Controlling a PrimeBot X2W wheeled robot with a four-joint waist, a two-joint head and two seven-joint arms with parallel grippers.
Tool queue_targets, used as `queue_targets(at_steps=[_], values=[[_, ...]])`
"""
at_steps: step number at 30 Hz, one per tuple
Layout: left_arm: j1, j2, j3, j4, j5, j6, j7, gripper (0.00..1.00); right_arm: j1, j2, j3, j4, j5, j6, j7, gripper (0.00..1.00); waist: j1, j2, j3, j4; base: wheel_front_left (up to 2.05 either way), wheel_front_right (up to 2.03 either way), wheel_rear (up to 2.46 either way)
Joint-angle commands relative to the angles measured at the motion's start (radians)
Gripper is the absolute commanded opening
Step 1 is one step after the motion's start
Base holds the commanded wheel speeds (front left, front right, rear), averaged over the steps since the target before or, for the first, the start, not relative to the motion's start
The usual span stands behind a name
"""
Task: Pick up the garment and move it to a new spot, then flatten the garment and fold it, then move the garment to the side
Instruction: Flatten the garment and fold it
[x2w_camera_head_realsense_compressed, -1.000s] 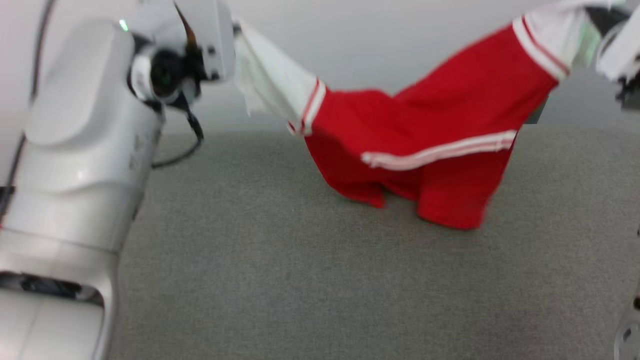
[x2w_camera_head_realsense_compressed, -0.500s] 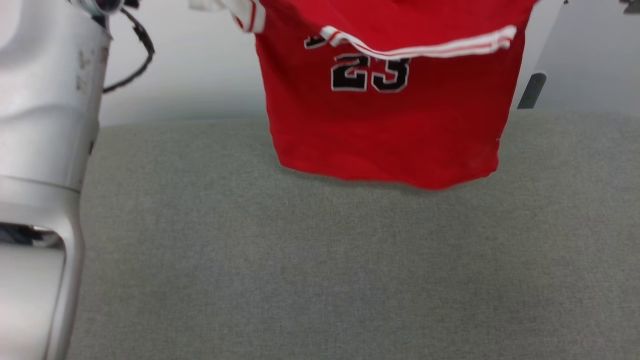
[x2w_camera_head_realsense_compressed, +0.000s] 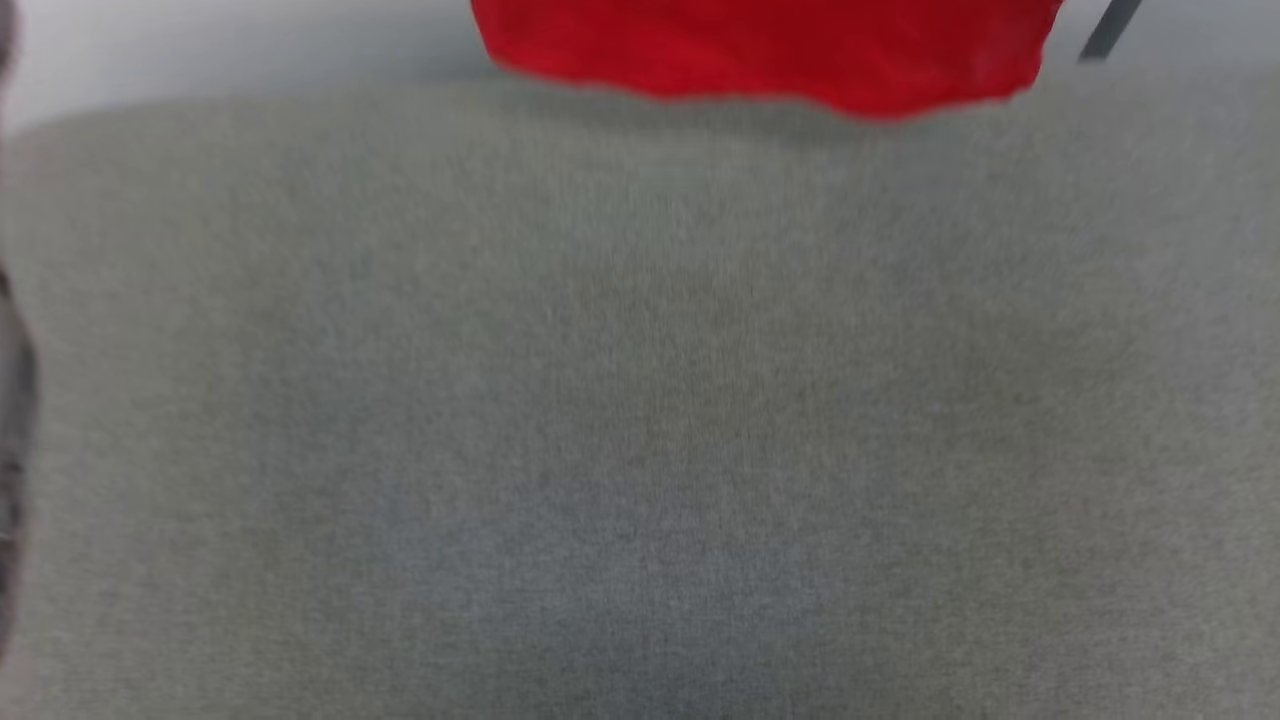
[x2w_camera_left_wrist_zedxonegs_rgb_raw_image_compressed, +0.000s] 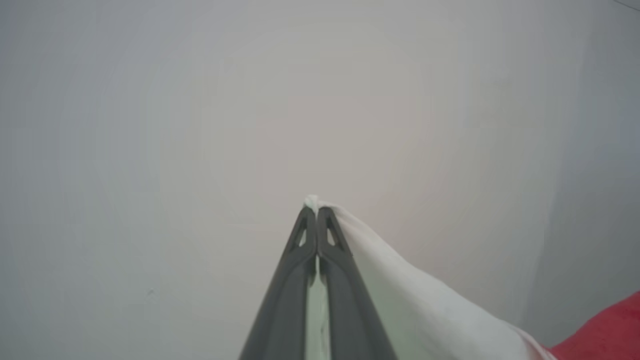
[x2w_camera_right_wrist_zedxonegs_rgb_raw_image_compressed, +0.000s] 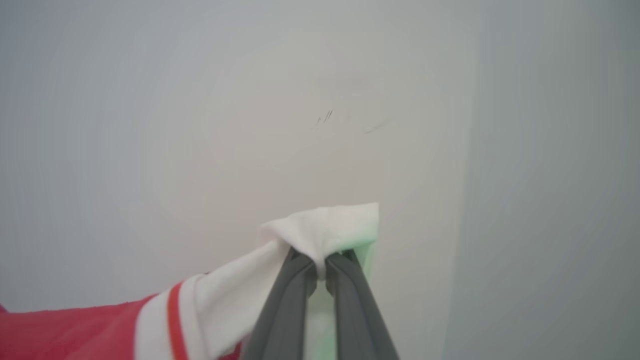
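Now your left gripper (x2w_camera_left_wrist_zedxonegs_rgb_raw_image_compressed: 316, 212) and right gripper (x2w_camera_right_wrist_zedxonegs_rgb_raw_image_compressed: 321, 265) each pinch a white sleeve tip, so the shirt (x2w_camera_head_realsense_compressed: 770, 50) hangs wide at the frame's top, ready to lay on the grey surface (x2w_camera_head_realsense_compressed: 640, 400).

Lit softly and evenly, without glare or hard shadows. Badly motion-blurred in the head view: grey tabletop (x2w_camera_head_realsense_compressed: 640, 400) smeared smooth, hem of the red garment (x2w_camera_head_realsense_compressed: 760, 50) fuzzy, only a faint diffuse shadow just below it. Sharper in the wrist views, with crisp dark fingers on the left tool (x2w_camera_left_wrist_zedxonegs_rgb_raw_image_compressed: 316, 212) and right tool (x2w_camera_right_wrist_zedxonegs_rgb_raw_image_compressed: 321, 261). Pale wall (x2w_camera_left_wrist_zedxonegs_rgb_raw_image_compressed: 150, 100) brightest mid-frame, greying toward the corners. Slight green tint on white fabric beside both tools.
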Motion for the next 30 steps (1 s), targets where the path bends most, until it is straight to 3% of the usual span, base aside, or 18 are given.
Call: queue_targets(at_steps=[1, 9, 16, 23, 30], values=[[-0.03, -0.004, 0.004, 0.008, 0.001, -0.008, -0.021, 0.0, -0.034, -0.007, 0.003, 0.014, -0.019, 0.0, -0.033, 0.0, -0.0001, 0.0, 0.2, -0.012, 0.0, 0.0, 0.0], [-0.206, 0.0, 0.025, 0.033, 0.009, -0.042, -0.231, 0.0, -0.216, -0.04, -0.003, 0.095, -0.155, 0.0, -0.181, 0.0, -0.0001, 0.0, 0.465, 0.014, 0.0, 0.0, 0.0], [-0.227, -0.011, 0.047, 0.088, -0.016, -0.074, -0.325, 0.0, -0.221, -0.011, -0.053, 0.009, -0.271, 0.0, -0.187, 0.0, -0.0001, 0.0, 0.618, 0.069, 0.0, 0.0, 0.0], [-0.153, -0.033, 0.042, 0.149, -0.021, -0.087, -0.344, 0.0, -0.149, 0.026, -0.054, 0.023, -0.299, 0.0, -0.187, 0.0, -0.0001, 0.0, 0.629, 0.104, 0.0, 0.0, 0.0], [-0.08, -0.054, 0.023, 0.214, -0.04, -0.094, -0.326, 0.0, -0.103, 0.012, -0.01, 0.052, -0.258, 0.0, -0.188, 0.0, -0.0001, 0.0, 0.565, 0.131, 0.0, 0.0, 0.0]])
